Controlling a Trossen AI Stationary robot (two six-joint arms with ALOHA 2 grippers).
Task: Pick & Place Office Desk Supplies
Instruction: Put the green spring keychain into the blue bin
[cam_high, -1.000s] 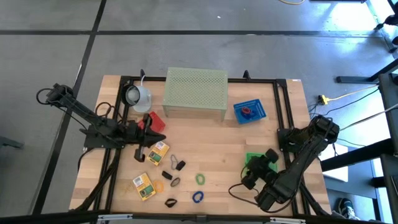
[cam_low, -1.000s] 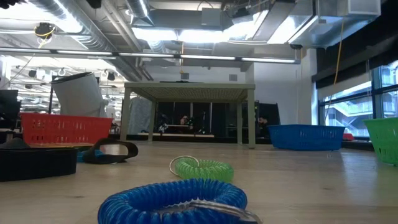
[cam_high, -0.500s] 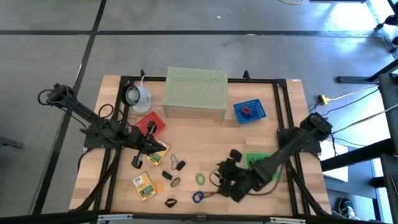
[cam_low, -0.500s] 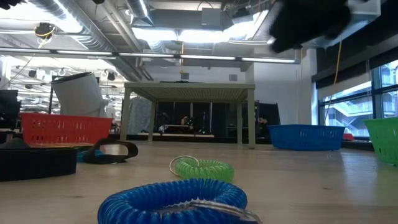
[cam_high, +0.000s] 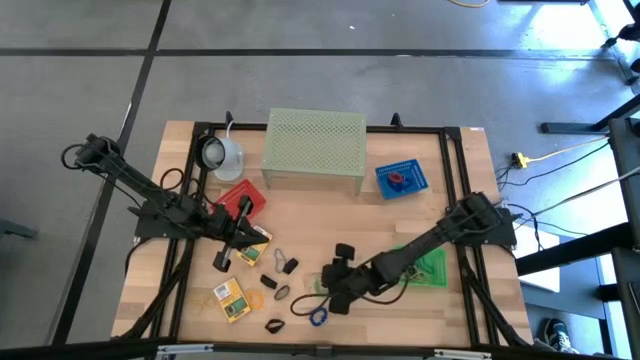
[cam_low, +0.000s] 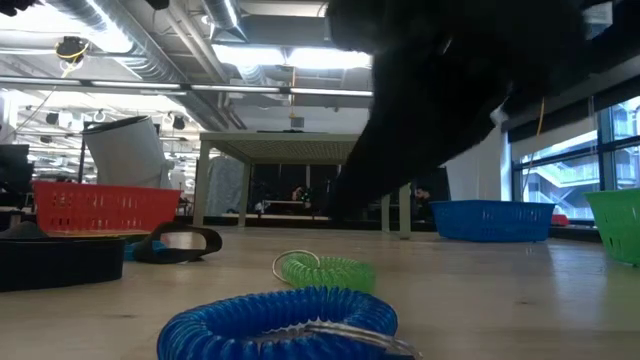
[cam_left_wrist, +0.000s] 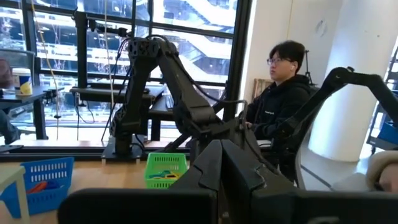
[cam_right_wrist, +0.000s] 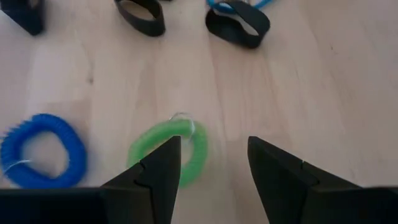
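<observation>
From above, the right gripper (cam_high: 328, 292) reaches low across the wooden table (cam_high: 470, 200), sitting over the green coil loop (cam_high: 321, 287), with the blue coil loop (cam_high: 318, 317) just beside it. The left gripper (cam_high: 243, 232) sits by the red basket (cam_high: 243, 196) and a yellow printed packet (cam_high: 256, 240), fingers pressed together.

At table height, the blue coil loop (cam_low: 280, 320) lies nearest, the green coil loop (cam_low: 325, 270) behind it, and a dark arm fills the upper middle.

Left wrist camera: closed fingers (cam_left_wrist: 214, 168), a green basket (cam_left_wrist: 164, 169) beyond, a seated person (cam_left_wrist: 283, 99) in the room.

Right wrist camera: fingers (cam_right_wrist: 155, 171) partly open, empty, the green coil loop (cam_right_wrist: 168, 152) between and below them, the blue coil loop (cam_right_wrist: 40, 149) apart.
</observation>
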